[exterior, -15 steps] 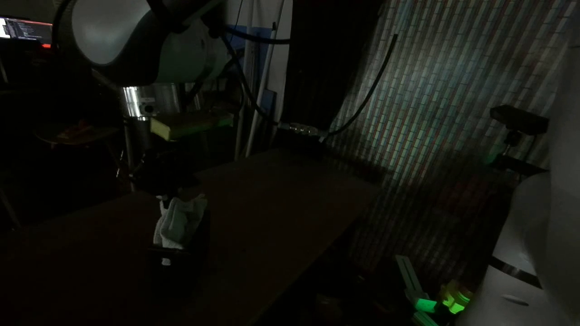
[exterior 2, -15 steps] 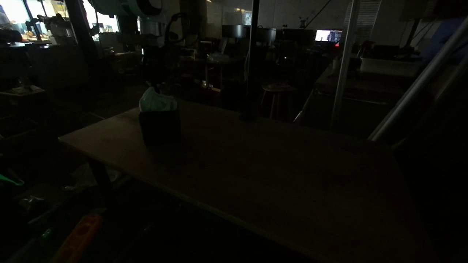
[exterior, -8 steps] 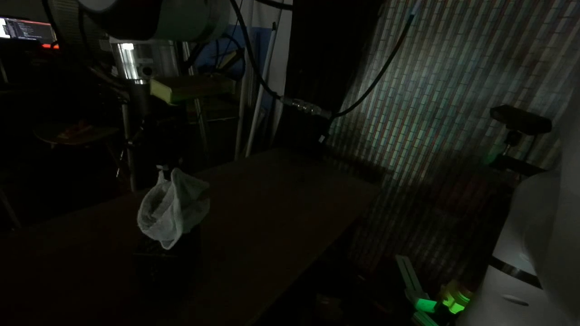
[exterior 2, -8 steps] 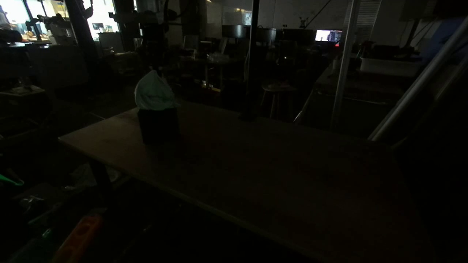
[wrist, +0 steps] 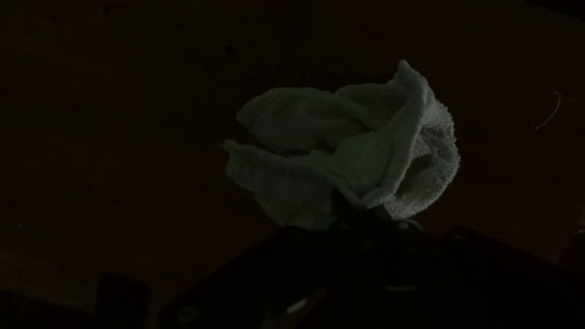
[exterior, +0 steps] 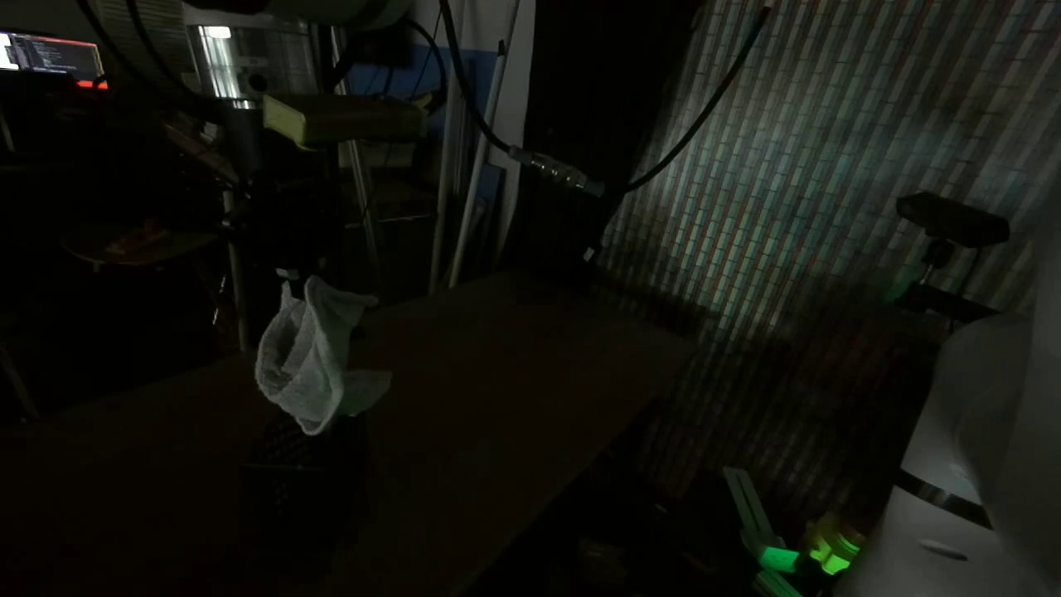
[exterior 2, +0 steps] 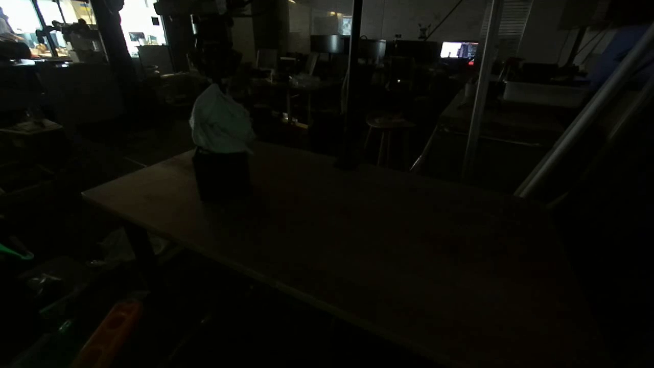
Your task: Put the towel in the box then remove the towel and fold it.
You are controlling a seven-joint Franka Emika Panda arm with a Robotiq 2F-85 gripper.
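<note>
One bunched towel (exterior 2: 222,122) hangs clamped in the end effector (wrist: 361,214), over the box (exterior 2: 222,176) on the table (exterior 2: 145,189), its lower folds loose; whether towel and box touch, I cannot tell

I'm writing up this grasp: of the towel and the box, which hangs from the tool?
The towel: the pale, crumpled cloth gripped near its top by the tool. The box is dark and straight-sided, and stands on the table below.
</note>
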